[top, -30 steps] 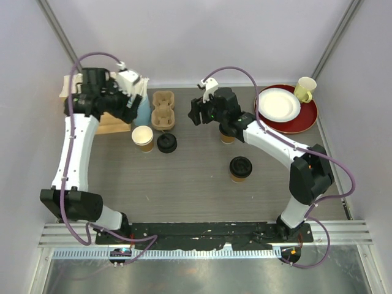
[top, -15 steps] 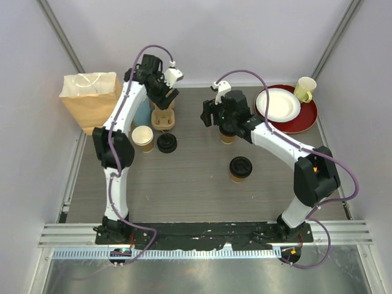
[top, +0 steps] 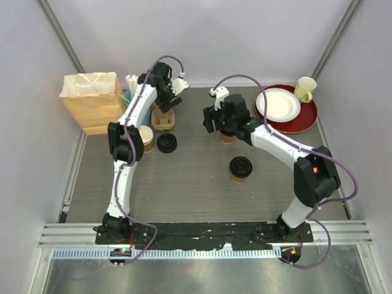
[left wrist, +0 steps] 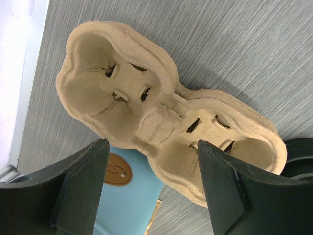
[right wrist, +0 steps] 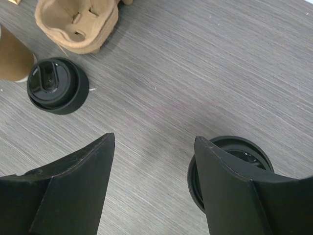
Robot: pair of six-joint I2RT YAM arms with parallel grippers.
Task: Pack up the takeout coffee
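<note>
L pincer wide open, empty, over moulded brown pulp cup carrier. R pincer wide open, empty; black-lidded brown kraft-paper cup beside its finger on grey bench. Second lidded cup nearer arm bases.

Two small brown kraft-paper cups stand upright on the grey table, each capped with a round black lid; the near cup stands in the open right of centre; the far cup stands apart behind it, mostly hidden from above, its lid showing in the right wrist view.
</note>
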